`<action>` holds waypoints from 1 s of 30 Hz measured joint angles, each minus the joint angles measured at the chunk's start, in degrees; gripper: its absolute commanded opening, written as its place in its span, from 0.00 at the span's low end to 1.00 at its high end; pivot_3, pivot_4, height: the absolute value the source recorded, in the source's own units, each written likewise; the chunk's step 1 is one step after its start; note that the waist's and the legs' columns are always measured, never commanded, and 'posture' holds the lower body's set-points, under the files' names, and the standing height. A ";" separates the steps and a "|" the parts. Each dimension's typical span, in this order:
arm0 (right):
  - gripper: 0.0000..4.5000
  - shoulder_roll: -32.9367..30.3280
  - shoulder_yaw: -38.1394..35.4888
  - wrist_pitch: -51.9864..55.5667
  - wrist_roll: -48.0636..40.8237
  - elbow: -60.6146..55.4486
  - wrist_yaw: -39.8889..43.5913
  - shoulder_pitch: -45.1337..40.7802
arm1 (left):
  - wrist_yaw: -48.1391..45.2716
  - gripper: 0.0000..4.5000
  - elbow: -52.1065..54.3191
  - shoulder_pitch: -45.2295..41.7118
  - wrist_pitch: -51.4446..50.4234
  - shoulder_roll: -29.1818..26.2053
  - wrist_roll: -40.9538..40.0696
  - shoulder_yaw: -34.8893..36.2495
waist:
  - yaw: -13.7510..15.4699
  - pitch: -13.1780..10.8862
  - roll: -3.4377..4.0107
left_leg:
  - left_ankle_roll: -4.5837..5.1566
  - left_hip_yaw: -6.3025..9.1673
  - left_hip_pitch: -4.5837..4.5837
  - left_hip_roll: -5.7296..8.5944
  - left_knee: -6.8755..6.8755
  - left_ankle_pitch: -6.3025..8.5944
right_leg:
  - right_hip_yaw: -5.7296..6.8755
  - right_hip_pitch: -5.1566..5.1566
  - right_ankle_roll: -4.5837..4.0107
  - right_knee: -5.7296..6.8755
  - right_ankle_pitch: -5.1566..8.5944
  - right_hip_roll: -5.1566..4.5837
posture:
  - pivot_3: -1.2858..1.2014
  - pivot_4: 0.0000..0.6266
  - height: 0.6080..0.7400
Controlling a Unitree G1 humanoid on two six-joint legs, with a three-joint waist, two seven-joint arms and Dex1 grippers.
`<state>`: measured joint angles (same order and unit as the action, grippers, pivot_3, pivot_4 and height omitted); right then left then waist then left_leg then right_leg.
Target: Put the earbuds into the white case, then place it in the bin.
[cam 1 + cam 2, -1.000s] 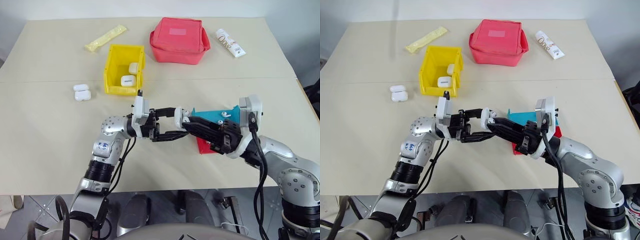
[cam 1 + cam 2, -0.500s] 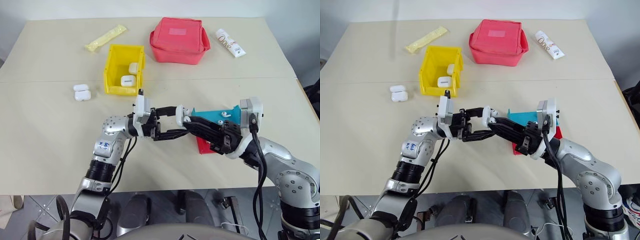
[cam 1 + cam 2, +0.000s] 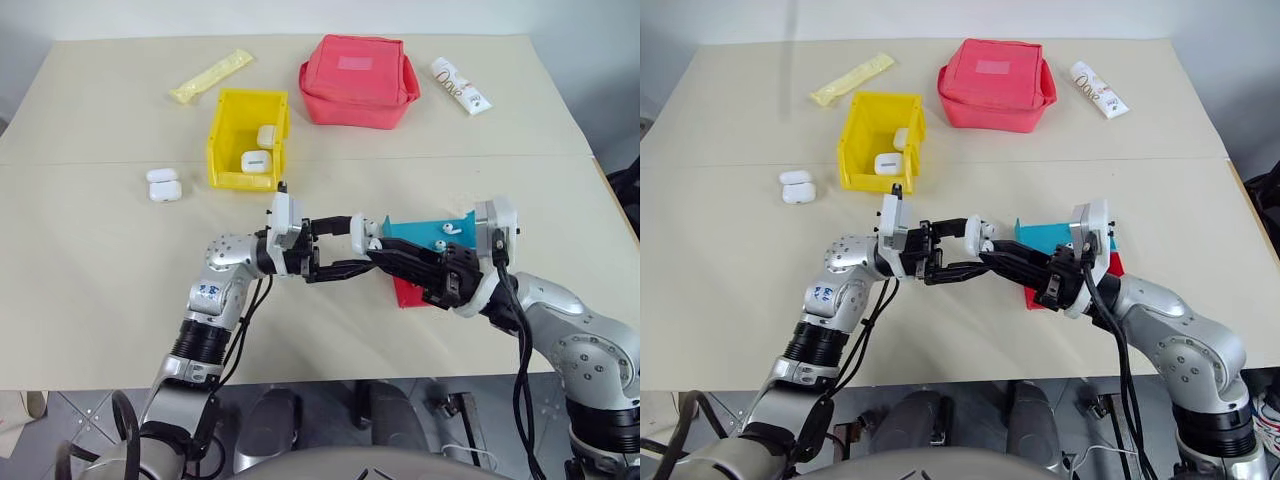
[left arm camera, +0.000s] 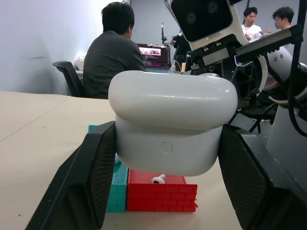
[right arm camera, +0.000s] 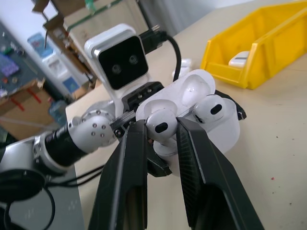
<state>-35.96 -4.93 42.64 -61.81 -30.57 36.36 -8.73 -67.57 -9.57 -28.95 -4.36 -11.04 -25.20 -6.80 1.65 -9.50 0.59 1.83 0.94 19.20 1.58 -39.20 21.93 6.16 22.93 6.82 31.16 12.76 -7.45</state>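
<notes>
Seating the earbud held in the narrow right tool calls for a slow, straight push into the open white case, clamped by the left tool above the counter's middle, near the bin.

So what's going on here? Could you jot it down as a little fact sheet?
left gripper: shut on the white case, lid open
right gripper: shut on an earbud, at the case's opening
second earbud: already seated in the case
yellow bin: holds two white cases
teal tray: two earbuds lying in it
beside bin: one more case
</notes>
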 measured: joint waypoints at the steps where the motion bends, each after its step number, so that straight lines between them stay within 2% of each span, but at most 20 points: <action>1: 0.11 -0.27 0.29 0.05 0.13 0.36 0.51 -0.43 | -0.24 0.63 0.00 0.00 0.09 -0.20 0.00 0.00 | 0.02 0.00 0.00 | 0.00 0.00 0.00 0.00 0.00 0.00 | 0.00 0.00 0.00 0.00 0.00 0.00 | 0.52 0.24 1.00; 17: 0.11 -4.09 2.76 1.32 1.97 1.70 3.38 -4.38 | -1.47 0.63 -0.31 0.01 1.09 -0.82 0.91 -0.12 | 0.06 0.00 0.00 | -0.01 0.01 0.01 0.00 0.00 0.00 | 0.00 -0.01 0.00 -0.02 0.00 -0.04 | 0.52 0.24 1.00; 30: 0.11 -4.11 3.38 2.40 2.95 1.51 3.34 -5.62 | -1.42 0.63 -0.38 0.02 1.00 -0.93 1.16 -0.03 | 0.06 0.00 0.00 | -0.02 0.01 0.01 0.00 0.00 0.01 | 0.00 -0.01 0.00 -0.03 0.00 -0.04 | 0.52 0.24 1.00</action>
<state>-40.07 -1.55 45.04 -58.87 -29.06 39.70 -14.35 -68.99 -9.95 -28.93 -3.36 -11.97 -24.04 -6.83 1.71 -9.50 0.59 1.82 0.96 19.21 1.59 -39.20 21.94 6.15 22.92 6.82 31.13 12.76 -7.50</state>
